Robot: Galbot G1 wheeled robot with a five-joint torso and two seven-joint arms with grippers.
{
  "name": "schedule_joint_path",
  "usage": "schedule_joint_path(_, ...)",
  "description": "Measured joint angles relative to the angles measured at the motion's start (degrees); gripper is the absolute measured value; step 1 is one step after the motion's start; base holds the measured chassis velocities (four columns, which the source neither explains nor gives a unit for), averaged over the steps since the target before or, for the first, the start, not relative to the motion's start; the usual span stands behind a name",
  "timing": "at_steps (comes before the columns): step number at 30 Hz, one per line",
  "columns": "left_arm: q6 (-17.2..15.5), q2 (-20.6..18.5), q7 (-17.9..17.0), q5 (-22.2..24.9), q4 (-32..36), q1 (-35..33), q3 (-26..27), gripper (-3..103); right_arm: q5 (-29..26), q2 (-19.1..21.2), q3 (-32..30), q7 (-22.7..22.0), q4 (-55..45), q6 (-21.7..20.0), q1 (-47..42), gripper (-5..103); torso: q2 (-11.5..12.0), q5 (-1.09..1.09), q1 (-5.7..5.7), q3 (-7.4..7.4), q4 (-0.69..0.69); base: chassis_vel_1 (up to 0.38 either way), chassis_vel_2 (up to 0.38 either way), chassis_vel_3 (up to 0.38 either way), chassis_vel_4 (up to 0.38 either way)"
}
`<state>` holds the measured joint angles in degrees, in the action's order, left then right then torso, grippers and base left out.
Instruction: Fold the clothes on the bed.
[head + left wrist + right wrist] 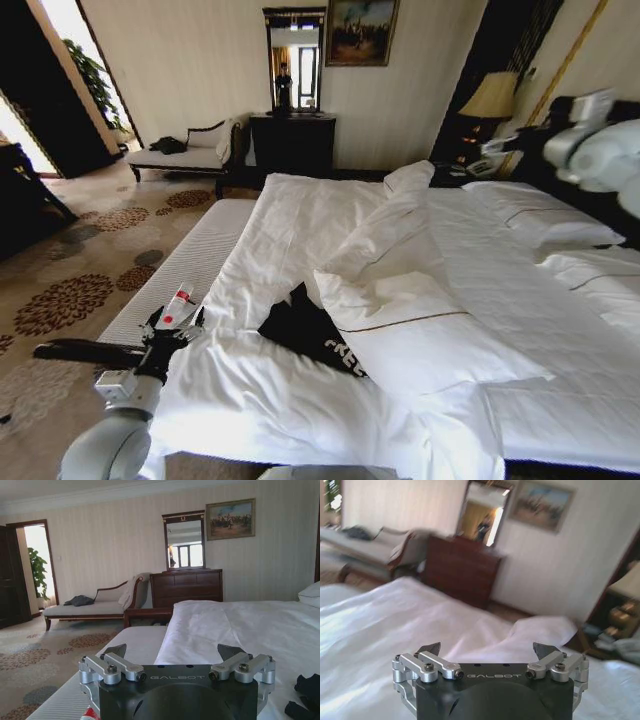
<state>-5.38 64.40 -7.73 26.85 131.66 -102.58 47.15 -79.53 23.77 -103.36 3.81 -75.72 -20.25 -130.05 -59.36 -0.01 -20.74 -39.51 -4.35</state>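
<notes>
At the near left, the left pincer (pixel 172 327) hangs over the near left edge of the bed (pixel 250 400), its fingers spread apart with nothing between them; the left wrist view shows the same released pincer (pixel 172 652) over the white duvet (pixel 235 630). Just to its right, apart from it, lies the black T-shirt (pixel 305 335), crumpled near the bed's near edge, with its right side tucked under a white pillow (pixel 420 335). White lettering (pixel 345 362) shows at the shirt's near right end. Its visible part runs from far left to near right; how the whole shirt points cannot be told. At the far right, the right arm (pixel 600 150) is raised above the pillows, and the right wrist view shows the right pincer (pixel 487 650) released, well above the duvet
</notes>
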Motion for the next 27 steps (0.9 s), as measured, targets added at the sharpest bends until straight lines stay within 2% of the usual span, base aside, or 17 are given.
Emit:
schedule_joint_path(6,0.1,0.42,0.08,-0.15,-0.7,-0.08,-0.09,100,-0.7,0.22,2.47,2.42,-2.93,-4.6,-3.06,100,-0.01,0.0,0.03,0.02,-0.03,0.0,0.0,0.0,0.0)
schedule_joint_path(8,0.28,0.68,0.18,-0.44,-1.19,-0.08,-0.33,100,-1.97,1.17,3.21,2.5,-3.53,-8.57,-4.66,100,-0.01,-0.02,0.02,0.02,0.0,0.0,0.0,0.0,0.0)
schedule_joint_path(11,0.52,0.91,0.36,-0.57,-1.76,-0.1,-0.38,100,-2.79,2.1,3.33,2.14,-3.83,-11.54,-6.04,100,0.0,-0.03,0.02,0.02,0.03,0.0,0.0,0.0,0.0)
schedule_joint_path(13,0.72,1.2,0.49,-0.62,-2.45,0.0,-0.43,100,-3.99,3.92,3.12,1.2,-3.95,-16.18,-8.37,100,0.0,-0.03,0.02,0.01,0.03,0.0,0.0,0.0,0.0)
schedule_joint_path(15,0.73,1.24,0.5,-0.66,-2.61,0.03,-0.46,100,-4.11,4.31,2.98,1.09,-3.91,-16.97,-9.0,100,-0.01,-0.03,0.02,0.01,0.03,0.0,0.0,0.0,0.0)
schedule_joint_path(17,0.78,1.35,0.52,-0.78,-2.99,0.03,-0.5,100,-3.91,5.45,2.16,0.73,-3.77,-20.77,-11.41,100,-0.01,-0.03,0.02,0.02,0.04,0.0,0.0,0.0,0.0)
schedule_joint_path(24,1.33,1.51,0.87,-0.67,-3.9,-0.63,-0.04,100,-1.27,4.18,4.63,2.62,-6.22,-22.39,-12.17,100,-0.01,-0.01,0.02,0.02,0.0,0.0,0.0,0.0,0.0)
schedule_joint_path(27,1.38,1.7,0.9,-0.68,-4.14,-0.58,-0.28,100,-0.78,3.28,6.24,3.24,-7.25,-22.39,-11.5,100,-0.02,-0.02,0.02,0.02,0.03,0.0,0.0,0.0,0.0)
